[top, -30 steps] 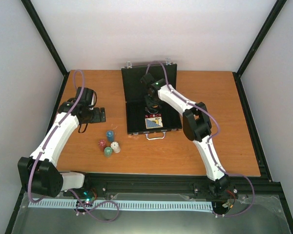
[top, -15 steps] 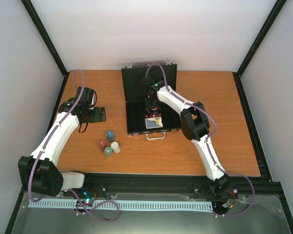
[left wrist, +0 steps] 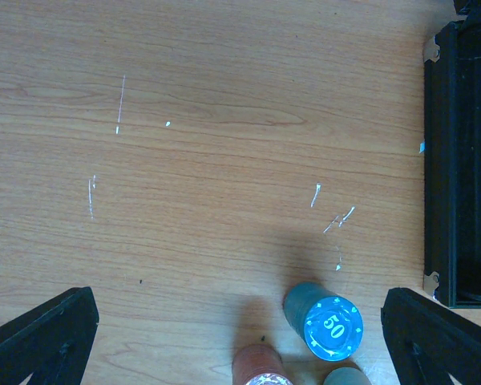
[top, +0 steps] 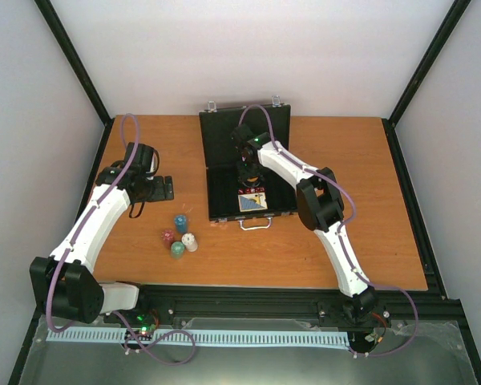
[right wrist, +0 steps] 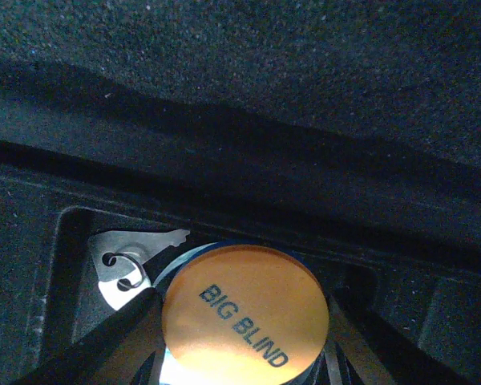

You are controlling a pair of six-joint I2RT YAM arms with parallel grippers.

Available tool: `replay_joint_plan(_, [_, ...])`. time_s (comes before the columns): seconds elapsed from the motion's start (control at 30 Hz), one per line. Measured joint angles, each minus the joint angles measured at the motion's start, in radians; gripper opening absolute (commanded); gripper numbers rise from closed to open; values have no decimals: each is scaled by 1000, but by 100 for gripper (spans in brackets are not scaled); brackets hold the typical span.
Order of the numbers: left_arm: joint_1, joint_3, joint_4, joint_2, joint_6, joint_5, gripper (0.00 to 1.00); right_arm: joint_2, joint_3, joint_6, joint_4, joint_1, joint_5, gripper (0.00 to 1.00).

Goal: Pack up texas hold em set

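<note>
The black briefcase (top: pixel 224 172) lies open at the table's middle back, its lid (top: pixel 224 136) raised. The blue-yellow card deck (top: pixel 253 201) lies in its front part. My right gripper (top: pixel 247 175) reaches down into the case. In the right wrist view its fingers (right wrist: pixel 104 337) are at the edges of an orange disc (right wrist: pixel 244 313) marked BIG BLIND, over a black compartment. Blue (top: pixel 180 222), red (top: pixel 169 237), green (top: pixel 177 249) and white (top: pixel 190 241) chip stacks stand on the table left of the case. My left gripper (left wrist: pixel 239 294) hangs open above bare table behind the chip stacks.
A small silver key on a ring (right wrist: pixel 128 261) lies in the compartment beside the orange disc. The case's silver handle (top: pixel 255 224) points toward the arms. Black frame rails edge the table, and white walls stand close behind and at the sides.
The right arm has moved slightly down over the case. The left arm and the chip stacks have not moved.
</note>
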Motion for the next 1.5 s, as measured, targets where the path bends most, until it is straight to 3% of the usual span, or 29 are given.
replay_joint_plan(0.27, [0,0,0,0,0,0,100,1,0,-3,-13,0,-20,72])
replay_joint_plan(0.6, [0,0,0,-3,0,0,100,0,0,-11,-20,2,-43,84])
replay_joint_plan(0.8, [0,0,0,-10,0,1,100,-50,-15,-18,-27,2,-63,99])
replay_joint_plan(1.1, [0,2,-3,-24,0,10,100,-306,-133,-21,-23,22,-66,100])
replay_joint_plan(1.27, [0,14,-20,-42,-2,23,100,-448,-304,-21,-14,120,-72,100])
replay_joint_plan(1.5, [0,14,-51,-103,-9,25,100,-503,-486,-8,33,419,-183,98])
